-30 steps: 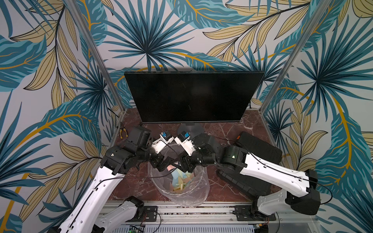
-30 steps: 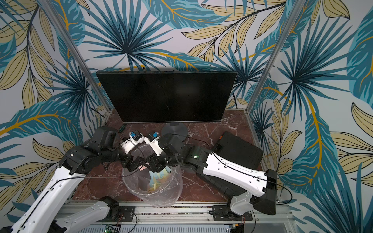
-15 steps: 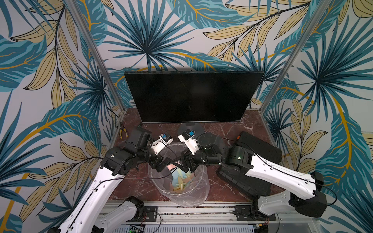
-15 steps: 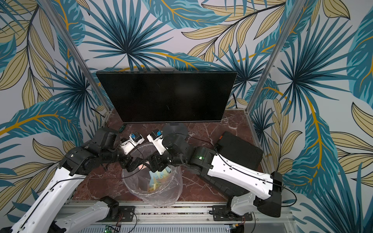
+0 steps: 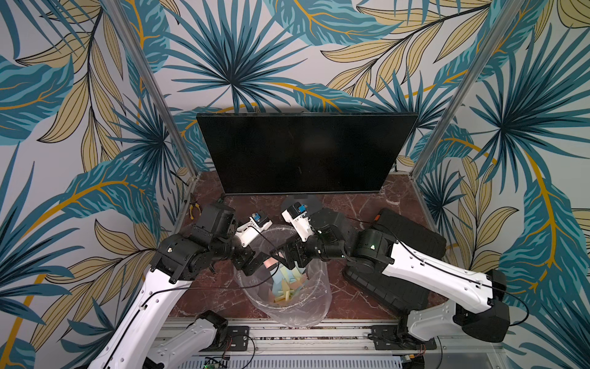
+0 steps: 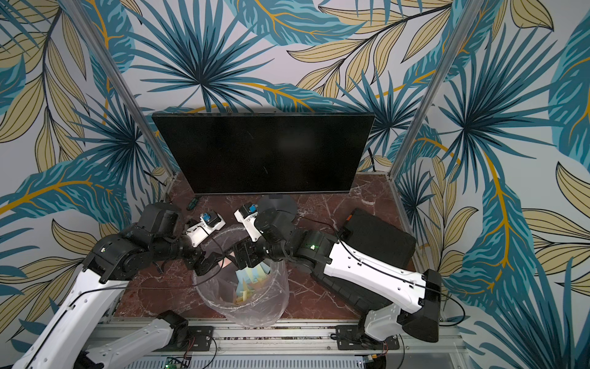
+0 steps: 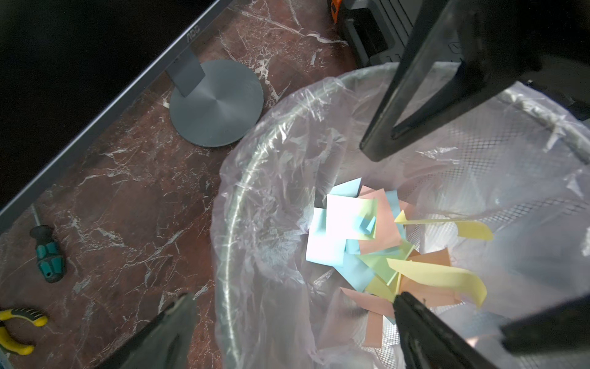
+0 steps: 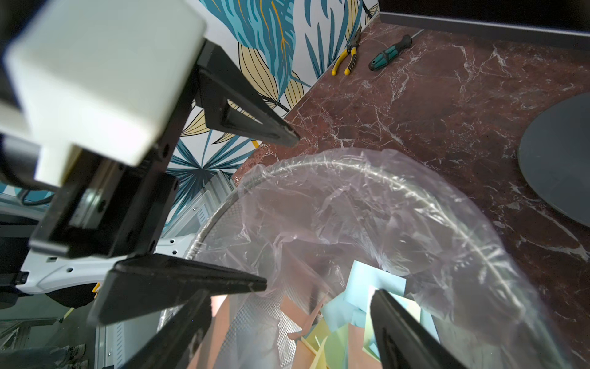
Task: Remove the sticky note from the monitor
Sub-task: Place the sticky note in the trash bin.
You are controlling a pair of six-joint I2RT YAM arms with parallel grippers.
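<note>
Your right claw [image 8: 287, 300] hangs spread over the bin [image 8: 415, 195], and the left claw [image 7: 295, 297] faces it, spread wide too; neither pinches anything. The monitor [image 5: 303, 153], at 12 o'clock on the bench [image 5: 351, 204], shows a bare screen in both top views, so I judge the peel done and the drop in hand. The note [image 5: 271, 263], a pink one, sits between the two claws above the bin at 6 o'clock. The right wrist view adds what the top views cannot: a pink strip lies right beside one right finger [image 8: 178, 335], and I cannot tell whether it clings there or hangs free. If it clings, your next move calls for a small shake or a wipe against the left claw, kept over the opening, then lifting both arms clear. The left wrist view gives the pile [image 7: 367, 233] in the bin plainly, but hardly any of the note.
</note>
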